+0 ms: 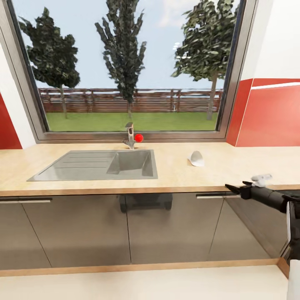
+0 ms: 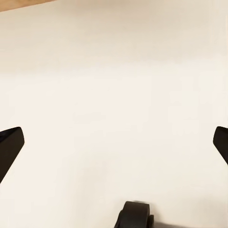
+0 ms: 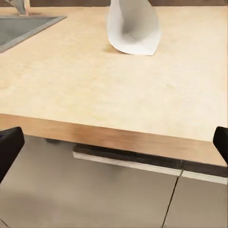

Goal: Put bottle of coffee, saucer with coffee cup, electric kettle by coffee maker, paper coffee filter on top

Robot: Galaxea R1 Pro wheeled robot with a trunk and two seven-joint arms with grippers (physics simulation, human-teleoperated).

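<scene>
The paper coffee filter [image 1: 196,158], a small white folded paper cone, lies on the kitchen countertop [image 1: 237,164] to the right of the sink. My right gripper [image 1: 232,188] is open and empty, level with the counter's front edge, in front of the filter and a little to its right. In the right wrist view the filter [image 3: 133,28] lies farther back on the wood-grain countertop [image 3: 95,80], and the open right gripper [image 3: 114,142] is held before the counter's edge. My left gripper [image 2: 114,142] is open over pale floor with nothing between its fingers.
A steel sink [image 1: 93,164] with a faucet [image 1: 130,135] and a red knob [image 1: 138,137] is set in the counter below a large window. Dark grey cabinet fronts [image 1: 125,229] with bar handles [image 3: 128,159] stand below. Red backsplash [image 1: 271,112] covers the right wall.
</scene>
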